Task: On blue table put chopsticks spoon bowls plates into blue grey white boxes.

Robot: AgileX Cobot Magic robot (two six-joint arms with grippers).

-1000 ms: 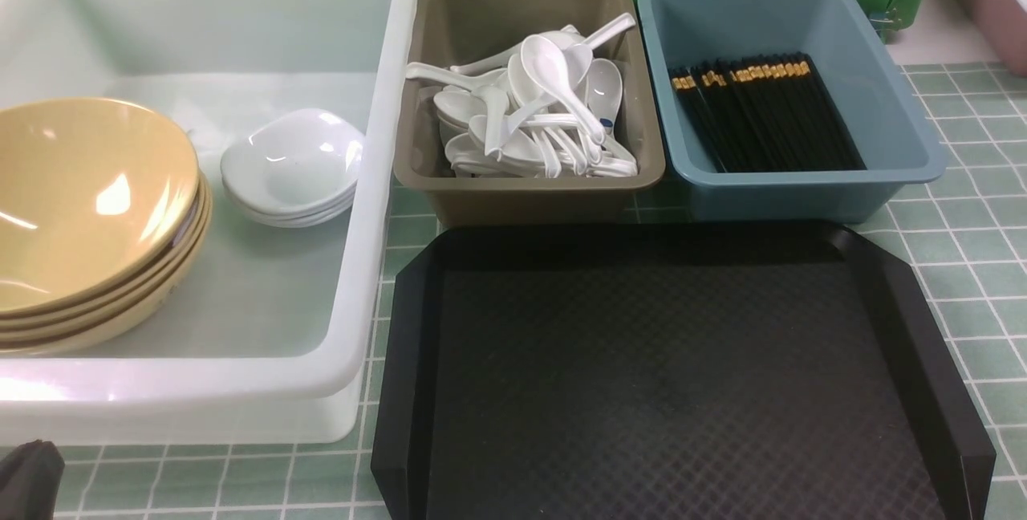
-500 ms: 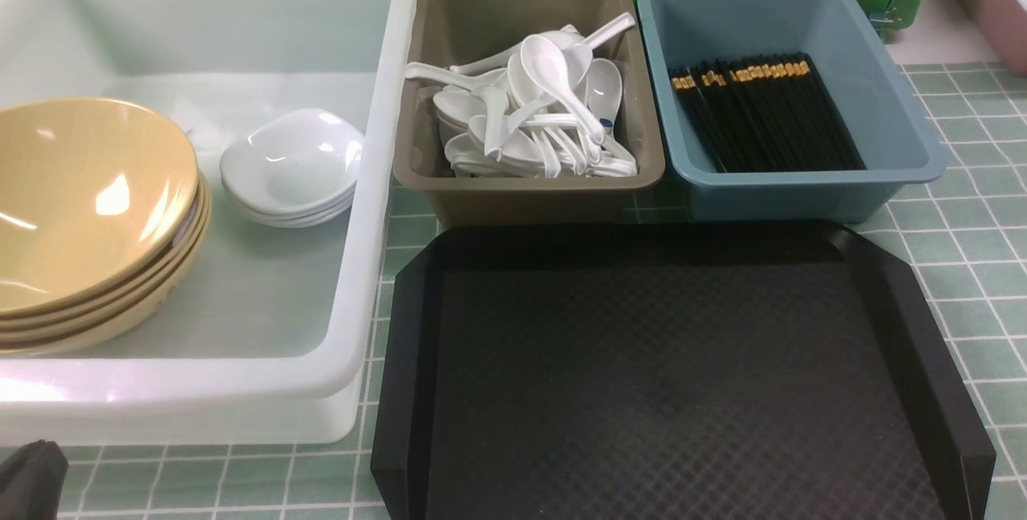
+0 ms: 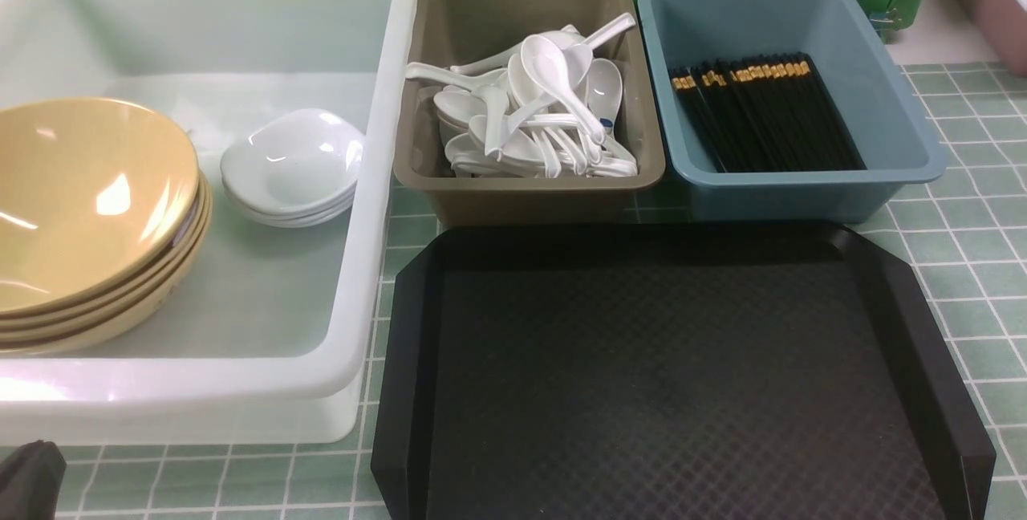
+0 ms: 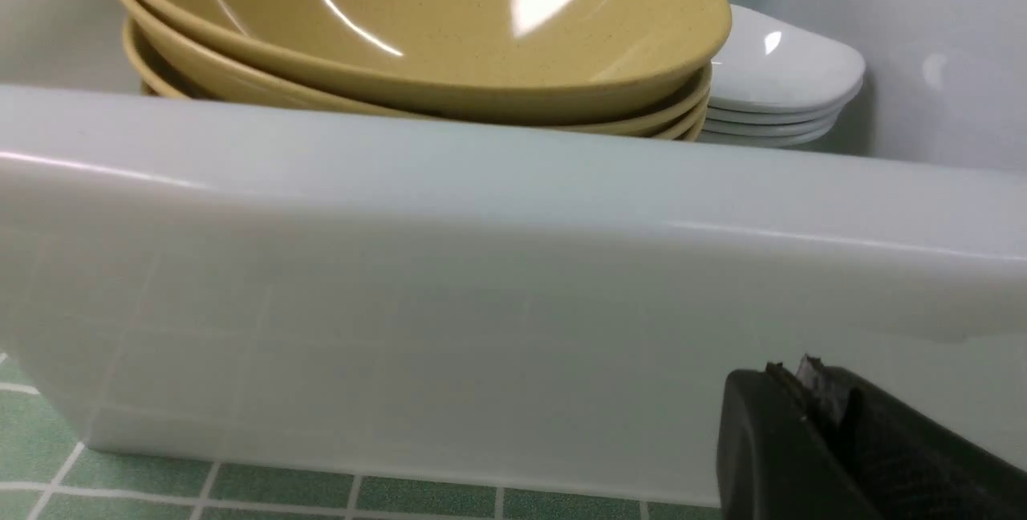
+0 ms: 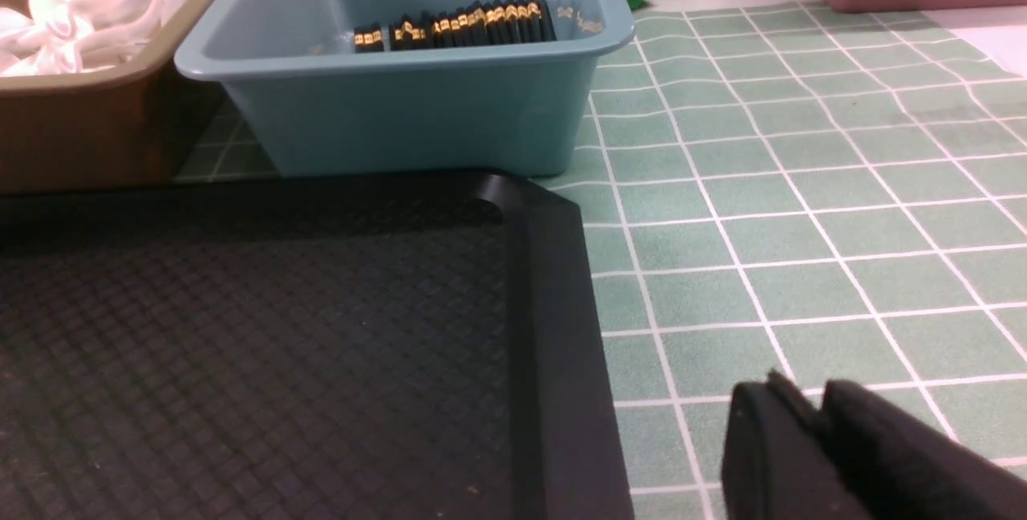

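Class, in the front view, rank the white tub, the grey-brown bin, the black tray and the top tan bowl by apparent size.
1. black tray
2. white tub, close to the tray
3. grey-brown bin
4. top tan bowl, partly cut off, so unsure against the bin

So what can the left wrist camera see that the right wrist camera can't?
Only the left wrist view shows the stack of tan bowls, the stacked white plates beside it, and the white tub holding both, seen across its near wall. It also shows the left gripper, shut.

Only the right wrist view shows the blue bin with black chopsticks, a corner of the brown bin of white spoons, the black tray, and the right gripper.

Both show the green tiled table.
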